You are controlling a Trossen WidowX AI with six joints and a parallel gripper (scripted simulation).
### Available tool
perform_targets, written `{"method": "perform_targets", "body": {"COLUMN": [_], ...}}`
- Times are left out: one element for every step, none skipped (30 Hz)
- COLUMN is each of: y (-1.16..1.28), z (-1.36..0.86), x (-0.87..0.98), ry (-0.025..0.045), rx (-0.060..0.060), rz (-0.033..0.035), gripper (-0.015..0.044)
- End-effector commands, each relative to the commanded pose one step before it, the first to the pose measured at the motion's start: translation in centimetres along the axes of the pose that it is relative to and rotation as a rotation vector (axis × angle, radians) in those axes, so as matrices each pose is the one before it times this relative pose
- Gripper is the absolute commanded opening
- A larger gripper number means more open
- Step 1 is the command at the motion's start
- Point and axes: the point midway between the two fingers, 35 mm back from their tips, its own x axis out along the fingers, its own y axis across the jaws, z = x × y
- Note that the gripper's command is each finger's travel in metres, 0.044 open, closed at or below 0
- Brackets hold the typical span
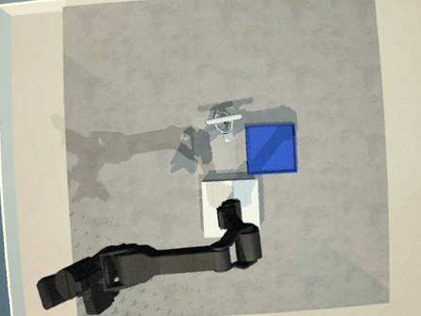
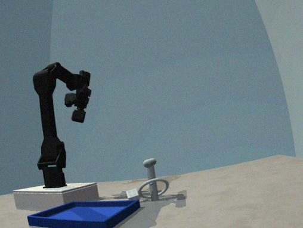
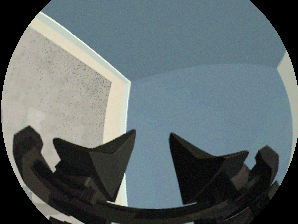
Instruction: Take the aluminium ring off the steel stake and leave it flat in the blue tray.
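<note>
The black gripper (image 1: pixel 72 298) (image 2: pixel 74 107) (image 3: pixel 152 135), parted and holding nothing, is high beyond the base from the tilted aluminium ring (image 1: pixel 216 128) (image 2: pixel 167 185) around the grey steel stake (image 1: pixel 223 120) (image 2: pixel 151 176). It must swing back (quite a detour) towards the pale tab (image 1: pixel 228 137) (image 2: pixel 132 194), which faces the base.

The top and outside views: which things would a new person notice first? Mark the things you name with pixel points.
Probably the blue tray (image 1: pixel 271 149) (image 2: pixel 122 219), right of the white block (image 1: pixel 212 230) (image 2: pixel 39 200) from above. Next, the black arm (image 1: pixel 186 261) (image 2: pixel 48 114), standing on that block. Then the grey ring (image 1: pixel 216 126) (image 2: pixel 167 184), around the post (image 2: pixel 151 173).
</note>
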Motion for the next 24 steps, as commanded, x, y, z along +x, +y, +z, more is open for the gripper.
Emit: {"method": "perform_targets", "body": {"y": [0.791, 0.176, 0.168, 0.160, 0.141, 0.118, 0.110, 0.105, 0.099, 0.094, 0.089, 0.083, 0.078, 0.073, 0.069, 0.064, 0.059, 0.053, 0.048, 0.042, 0.037, 0.031, 0.026, 0.021], "z": [-2.943, -0.798, -0.799, -0.799, -0.744, -0.658, -0.648, -0.648, -0.648, -0.648, -0.648, -0.648, -0.648, -0.647, -0.658, -0.665, -0.665, -0.664, -0.664, -0.663, -0.662, -0.661, -0.660, -0.660], "x": [-1.034, -0.220, -0.218, -0.216, -0.198, -0.173, -0.169, -0.167, -0.166, -0.165, -0.163, -0.162, -0.160, -0.159, -0.160, -0.160, -0.159, -0.157, -0.155, -0.154, -0.152, -0.150, -0.149, -0.147], "ry": [0.07469, 0.01899, 0.01893, 0.01887, 0.01748, 0.01540, 0.01510, 0.01505, 0.01500, 0.01495, 0.01489, 0.01484, 0.01478, 0.01472, 0.01492, 0.01502, 0.01495, 0.01488, 0.01481, 0.01474, 0.01466, 0.01459, 0.01451, 0.01443], "rx": [0.0820, 0.0207, 0.0208, 0.0209, 0.0195, 0.0173, 0.0171, 0.0171, 0.0172, 0.0173, 0.0173, 0.0174, 0.0175, 0.0175, 0.0179, 0.0182, 0.0183, 0.0183, 0.0184, 0.0185, 0.0185, 0.0186, 0.0187, 0.0187], "rz": [-0.00011, 0.00014, -0.00009, -0.00033, -0.00051, -0.00061, -0.00075, -0.00090, -0.00104, -0.00119, -0.00133, -0.00147, -0.00161, -0.00175, -0.00192, -0.00208, -0.00222, -0.00236, -0.00250, -0.00263, -0.00277, -0.00290, -0.00303, -0.00316], "gripper": [0.0200, 0.0200, 0.0200, 0.0200, 0.0200, 0.0200, 0.0200, 0.0200, 0.0200, 0.0200, 0.0200, 0.0200, 0.0200, 0.0200, 0.0200, 0.0200, 0.0200, 0.0200, 0.0200, 0.0200, 0.0200, 0.0200, 0.0200, 0.0200]}}
